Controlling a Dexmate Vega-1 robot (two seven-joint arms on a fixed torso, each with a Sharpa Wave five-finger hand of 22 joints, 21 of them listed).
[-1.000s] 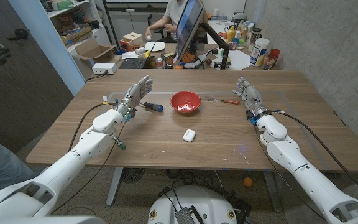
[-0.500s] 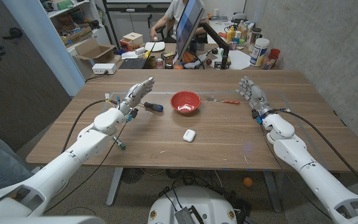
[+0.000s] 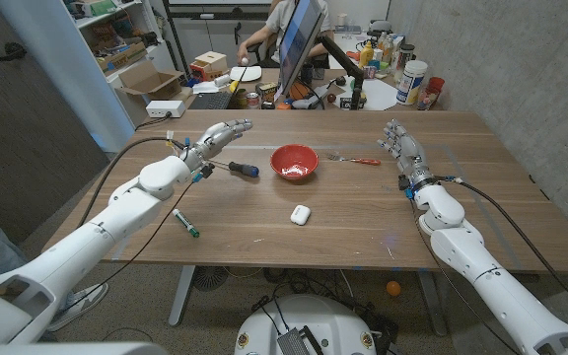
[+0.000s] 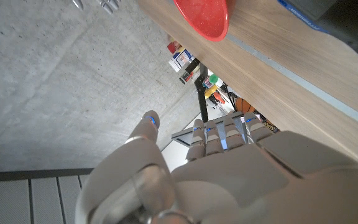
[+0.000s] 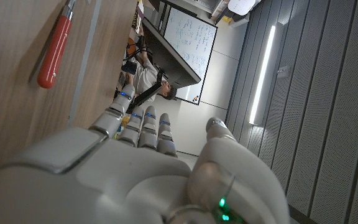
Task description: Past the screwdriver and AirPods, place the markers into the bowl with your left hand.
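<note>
Head view: no writing can be read. Left hand is raised since earlier, fingers spread, nothing held, above the blue-handled screwdriver. One marker lies near the table's front-left, apart from the red bowl and AirPods case. Right hand is seen open, empty. Left wrist view: bowl is seen beyond outstretched fingers.

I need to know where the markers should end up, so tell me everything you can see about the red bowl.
The bowl is small, round and glossy red, plastic by its look. It stands upright on the table, near the middle toward the far edge, and appears empty apart from a pale glint inside. Nothing touches it. A blue-handled screwdriver lies apart on its left, a red-handled tool on its right, and a white AirPods case sits nearer the robot. The left wrist view shows its rim from the side.
</note>
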